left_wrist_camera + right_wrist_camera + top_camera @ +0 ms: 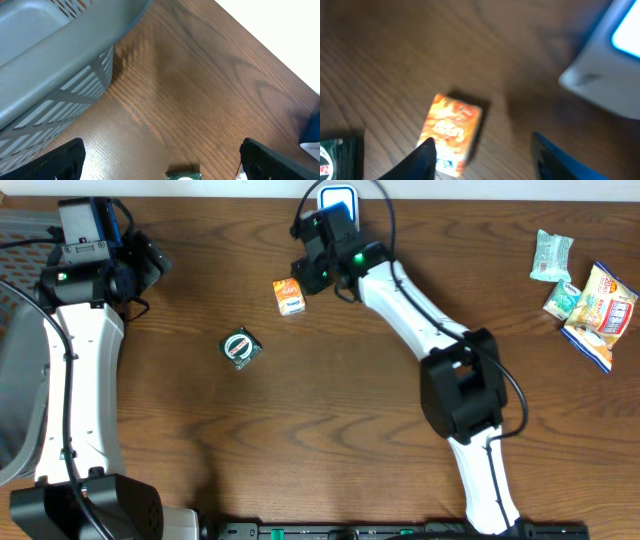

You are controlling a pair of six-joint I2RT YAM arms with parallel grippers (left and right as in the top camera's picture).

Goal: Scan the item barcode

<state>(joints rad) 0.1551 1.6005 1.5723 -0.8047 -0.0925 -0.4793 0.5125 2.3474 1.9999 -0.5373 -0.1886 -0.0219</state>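
The item, a small orange box (289, 296), lies flat on the wooden table just left of the white and blue scanner (337, 200) at the far edge. My right gripper (308, 275) hovers right above the box with its jaws open. In the right wrist view the box (451, 132) lies by the left finger (422, 160), with nothing gripping it, and the right gripper (485, 162) is blurred. The scanner (610, 75) fills the upper right there. My left gripper (150, 265) is at the far left, wide open and empty (162, 162).
A green and white round-labelled pack (240, 347) lies left of centre, its edge showing in the left wrist view (183, 175). A grey slatted basket (55, 65) stands at the table's left edge. Snack packets (590, 305) lie at the far right.
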